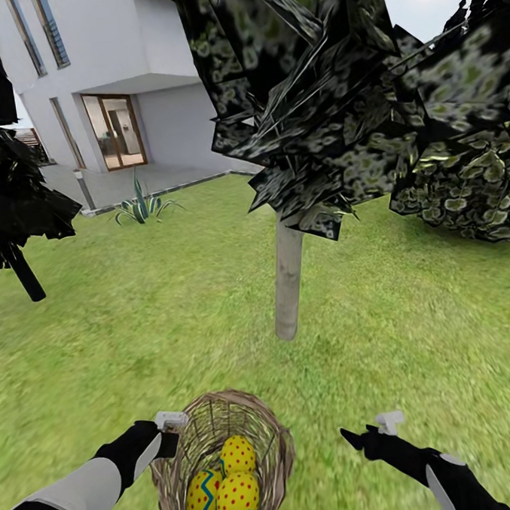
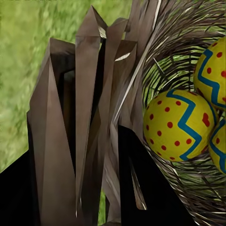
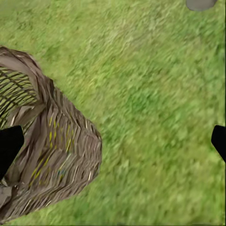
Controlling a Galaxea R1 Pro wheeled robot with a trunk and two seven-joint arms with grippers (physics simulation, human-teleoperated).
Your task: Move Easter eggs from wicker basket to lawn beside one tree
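You're on the lawn (image 1: 175,305) beside a white house (image 1: 93,76). All three eggs (image 1: 238,500) sit in the wicker basket (image 1: 277,465), near the tree (image 1: 289,283). Your left gripper (image 1: 169,434) clasps its rim; your right gripper (image 1: 368,431) is spread, empty.

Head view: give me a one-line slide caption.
Three yellow red-dotted eggs sit in the brown wicker basket on green lawn, before a pale-trunked tree.

Left arm reaching forward from lower left, left gripper (image 1: 169,432) at the wicker basket (image 1: 192,440) rim, finger spread unclear, right arm extended from lower right, right gripper (image 1: 355,434) hovering, dark fingers (image 3: 10,143) spread wide apart
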